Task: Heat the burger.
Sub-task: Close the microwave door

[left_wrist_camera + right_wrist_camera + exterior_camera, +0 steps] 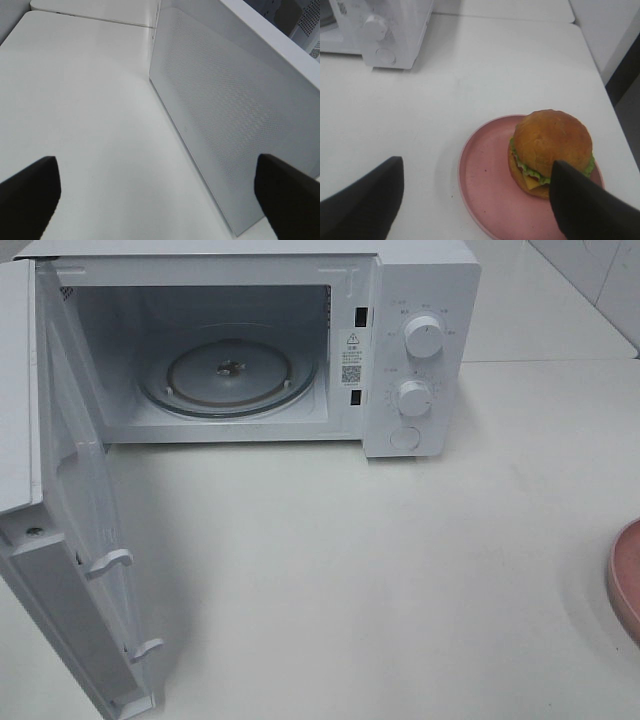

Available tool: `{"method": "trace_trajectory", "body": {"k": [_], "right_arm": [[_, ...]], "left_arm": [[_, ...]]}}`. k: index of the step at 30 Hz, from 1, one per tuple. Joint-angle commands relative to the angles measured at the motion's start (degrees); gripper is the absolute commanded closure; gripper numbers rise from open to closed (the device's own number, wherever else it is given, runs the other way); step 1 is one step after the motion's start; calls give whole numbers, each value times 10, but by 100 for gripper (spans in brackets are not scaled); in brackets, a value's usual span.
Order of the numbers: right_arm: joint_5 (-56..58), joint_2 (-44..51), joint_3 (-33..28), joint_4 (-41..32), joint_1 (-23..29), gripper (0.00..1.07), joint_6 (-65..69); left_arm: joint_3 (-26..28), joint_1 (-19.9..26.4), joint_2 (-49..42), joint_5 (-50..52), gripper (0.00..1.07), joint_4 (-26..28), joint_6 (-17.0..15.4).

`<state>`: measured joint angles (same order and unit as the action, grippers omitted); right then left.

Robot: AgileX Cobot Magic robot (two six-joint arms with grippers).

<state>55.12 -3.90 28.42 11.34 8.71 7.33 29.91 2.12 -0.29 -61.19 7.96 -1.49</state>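
**Burger waited on its plate while the oven stood open**

The burger (pixel 551 152) sat on a pink plate (pixel 485 200), toward the plate's far right edge, with nothing gripping it. The right end effector (pixel 475 200) hovered above the plate with its fingers spread wide, one dark finger (pixel 585 210) overlapping the bun's near edge in the wrist view; whether it touched the bun could not be told. The plate rested on the white tabletop (pixel 380 570), well apart from the microwave, on the side where the control knobs (pixel 424 338) sat. In the high view only the plate's rim (pixel 625 580) showed.

The microwave door (pixel 75 540) was swung fully open, and the glass turntable (pixel 230 375) inside lay bare. The left end effector (pixel 155 195) was likewise spread and empty, just beside the outer face of that open door.

The step in hand appeared to be the pick-up. The next move would likely call for the right end effector to centre over the bun, close gently enough not to squash it, and carry it across to the turntable without clipping the door frame.
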Motion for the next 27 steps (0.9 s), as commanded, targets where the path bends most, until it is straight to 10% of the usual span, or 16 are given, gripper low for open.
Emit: {"method": "trace_trajectory", "body": {"k": [1, 27], "right_arm": [[0, 28, -1, -5, -26, 31, -11], [0, 56, -1, -34, -59, 31, -28]], "left_arm": [[-3, 1, -11, 0, 9, 0, 1], [-3, 1, -5, 0, 9, 2, 1]]}}
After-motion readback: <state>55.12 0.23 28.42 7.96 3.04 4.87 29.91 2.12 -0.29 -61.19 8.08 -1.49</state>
